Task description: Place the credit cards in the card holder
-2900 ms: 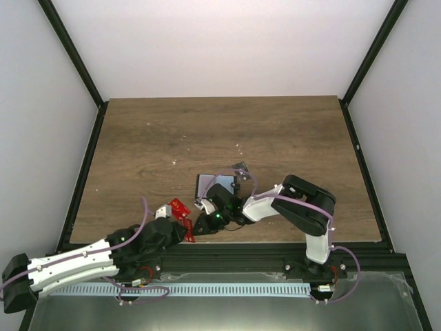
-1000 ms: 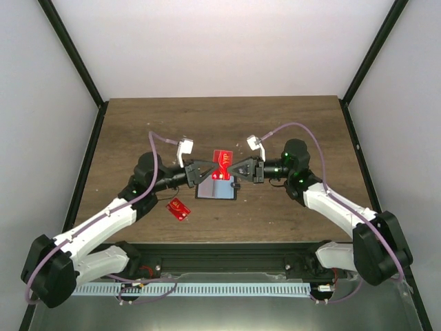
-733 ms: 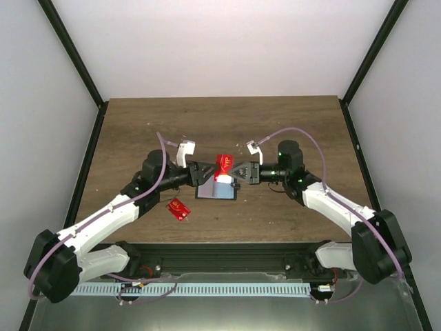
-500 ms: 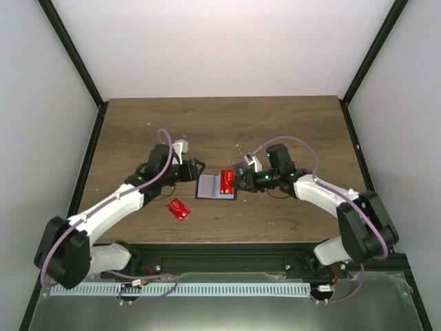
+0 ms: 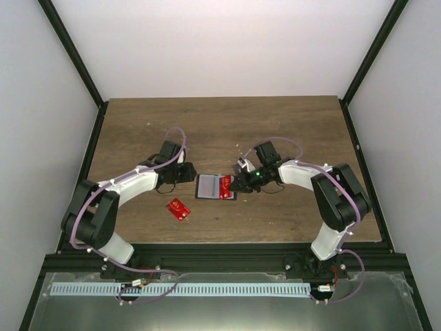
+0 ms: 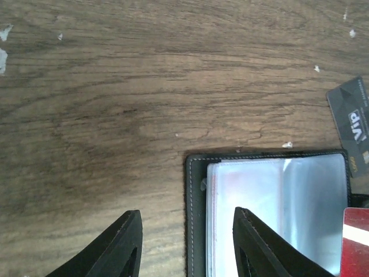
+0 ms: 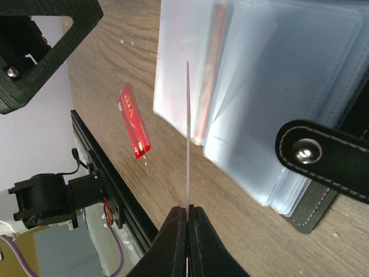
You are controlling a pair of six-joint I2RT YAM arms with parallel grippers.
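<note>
The card holder (image 5: 209, 187) lies open on the table, its clear sleeves facing up (image 6: 271, 213) (image 7: 259, 81). My right gripper (image 5: 239, 183) (image 7: 187, 209) is shut on a red credit card (image 5: 225, 185), seen edge-on in the right wrist view (image 7: 187, 133), standing over the sleeves. My left gripper (image 5: 189, 174) (image 6: 186, 212) is open and empty, straddling the holder's left edge. Another red card (image 5: 180, 208) (image 7: 134, 121) lies on the table in front of the holder. A dark grey card (image 6: 351, 121) lies behind the holder.
The holder's strap with a metal snap (image 7: 323, 158) lies off its right side. The table's near edge and black rail (image 5: 207, 248) run below the loose red card. White specks dot the wood (image 6: 4, 55).
Both arms came down from above the holder. The left gripper drew back from the red card to the holder's left edge. The right gripper brought the card down over the sleeves.
</note>
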